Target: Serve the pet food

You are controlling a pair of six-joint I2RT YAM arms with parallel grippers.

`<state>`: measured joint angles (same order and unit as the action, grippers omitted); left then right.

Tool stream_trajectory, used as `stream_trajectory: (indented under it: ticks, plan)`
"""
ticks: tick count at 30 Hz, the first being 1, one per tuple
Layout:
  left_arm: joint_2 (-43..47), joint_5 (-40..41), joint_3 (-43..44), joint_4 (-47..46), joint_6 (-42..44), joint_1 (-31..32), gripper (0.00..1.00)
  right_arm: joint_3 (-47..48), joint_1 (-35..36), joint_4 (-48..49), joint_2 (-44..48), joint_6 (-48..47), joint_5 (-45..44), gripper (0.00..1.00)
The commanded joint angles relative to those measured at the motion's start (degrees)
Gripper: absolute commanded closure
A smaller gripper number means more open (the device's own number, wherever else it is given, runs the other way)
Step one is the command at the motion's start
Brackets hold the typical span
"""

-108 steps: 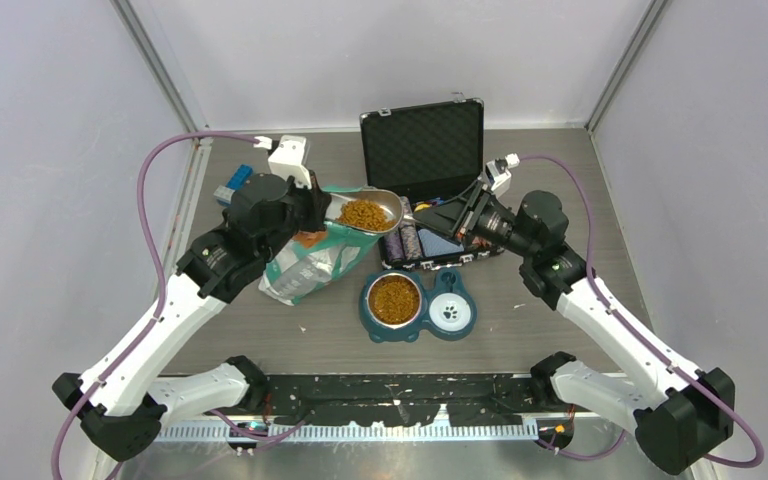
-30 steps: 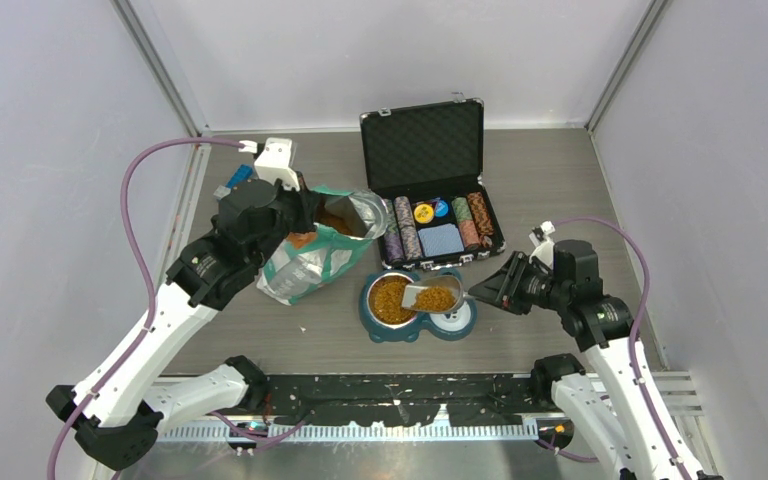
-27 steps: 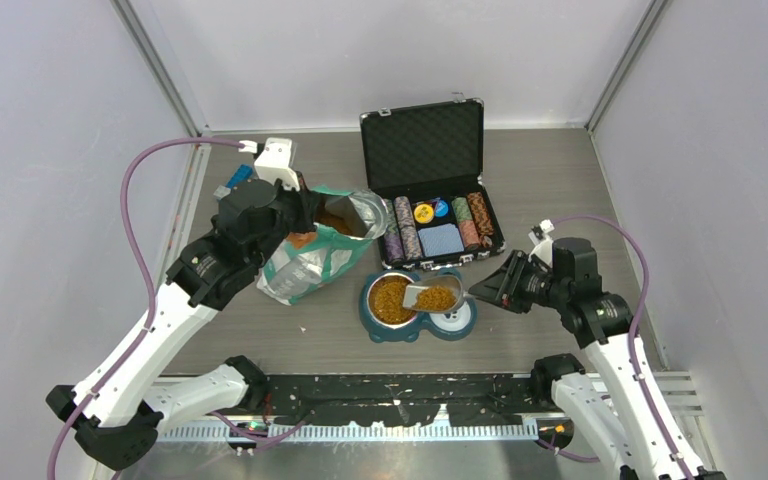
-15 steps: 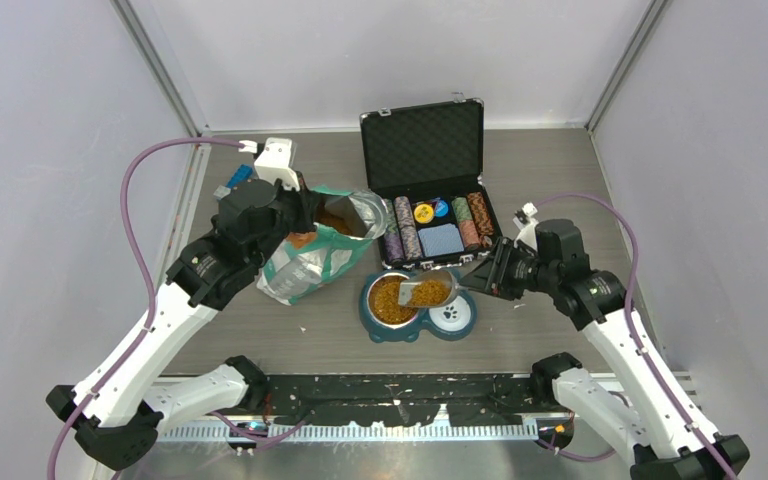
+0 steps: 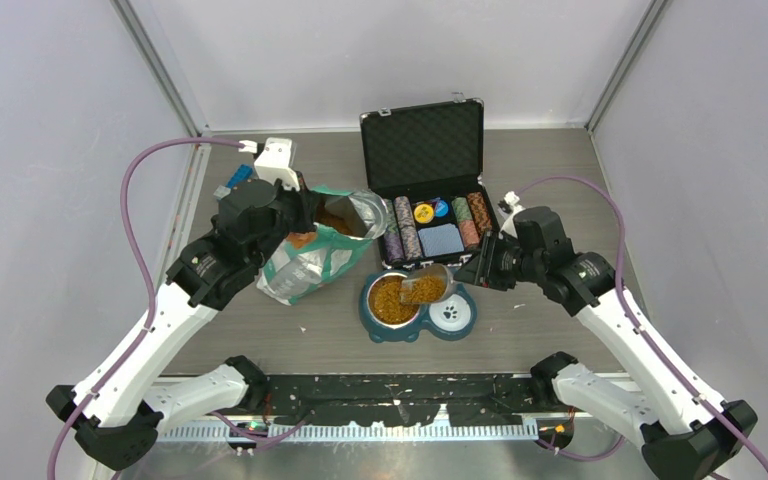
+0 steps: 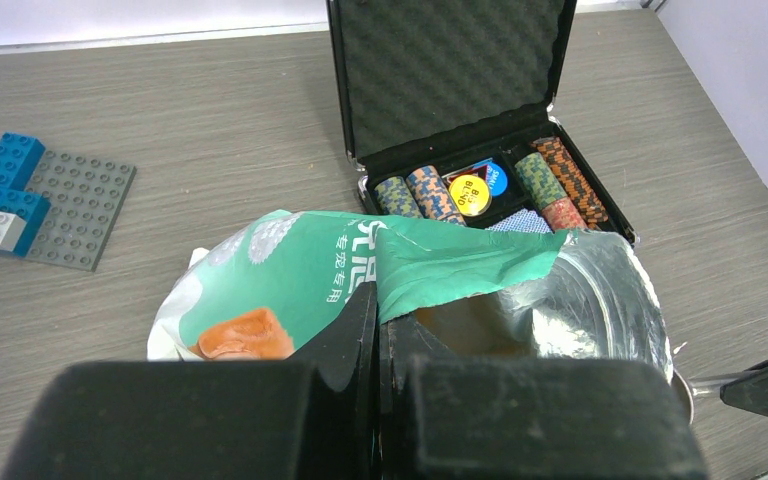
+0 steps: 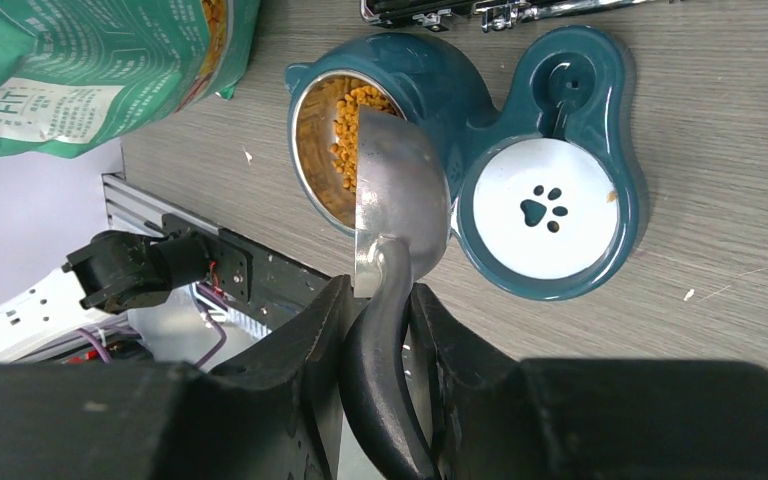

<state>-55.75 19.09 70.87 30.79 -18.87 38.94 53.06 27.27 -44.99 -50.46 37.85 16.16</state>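
Note:
My right gripper [image 5: 475, 275] is shut on the handle of a metal scoop [image 5: 430, 283]. The scoop is tilted over the steel bowl [image 5: 392, 300] of a teal double feeder [image 5: 415, 335], with pet food [image 5: 423, 291] in it. In the right wrist view the gripper [image 7: 375, 300] holds the scoop [image 7: 400, 180] above kibble [image 7: 340, 130] heaped in the bowl. My left gripper [image 5: 310, 210] is shut on the torn rim of the teal-and-white bag [image 5: 300, 265]. In the left wrist view the gripper [image 6: 377, 300] pinches the bag [image 6: 290, 270], which stays open.
The feeder's white paw-print bowl [image 5: 450, 313] has no kibble in it. An open black case [image 5: 425, 150] with rows of poker chips stands right behind the feeder. A grey and blue brick plate [image 5: 232, 183] lies at the far left. Stray crumbs lie near the feeder.
My right gripper carried the full scoop from the bag to the feeder. In the last second it shifted left and away and tipped the scoop over the steel bowl. The left arm stayed still.

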Motion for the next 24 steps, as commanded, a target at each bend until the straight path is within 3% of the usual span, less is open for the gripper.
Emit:
stream_trajectory:
  ticks: [1,24]
  plan:
    - [1.61,1.22,1.25,-3.32,0.42,-0.06,1.0,3.75,1.51,2.34,-0.66,-0.33,-2.53,0.95]
    - [1.06,1.12,1.37,-3.19,0.42,-0.01,1.0,8.17,6.25,1.47,-5.17,-1.03,-7.42,0.95]
